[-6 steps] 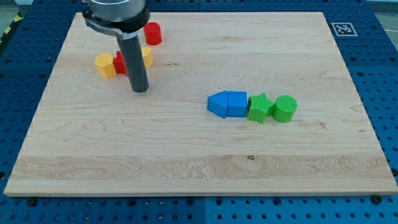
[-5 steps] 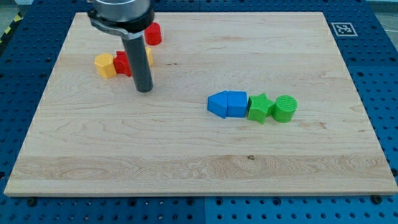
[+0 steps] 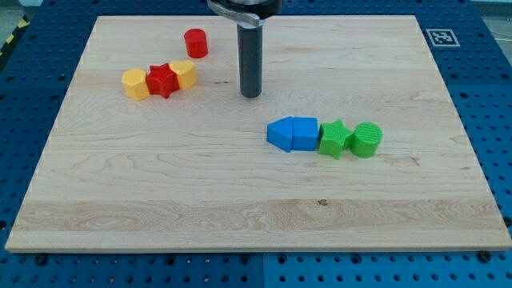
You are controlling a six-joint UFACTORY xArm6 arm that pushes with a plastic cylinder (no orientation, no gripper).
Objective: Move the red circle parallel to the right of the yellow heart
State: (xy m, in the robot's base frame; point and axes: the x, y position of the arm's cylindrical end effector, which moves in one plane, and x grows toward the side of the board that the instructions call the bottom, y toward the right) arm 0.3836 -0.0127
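Wooden board on blue pegboard, eight blocks, one rod: your tip touches nothing.

Your tip rests on bare wood, holding and pushing no block. Red circle lies up and to the view's left of it, near the board's top edge, clearly apart. Yellow heart lies to the tip's left, touching a red star, with a yellow hexagon beyond. You would need to get above the circle to push it down into the gap between heart and tip. Two blue blocks, green star and green cylinder sit lower right.
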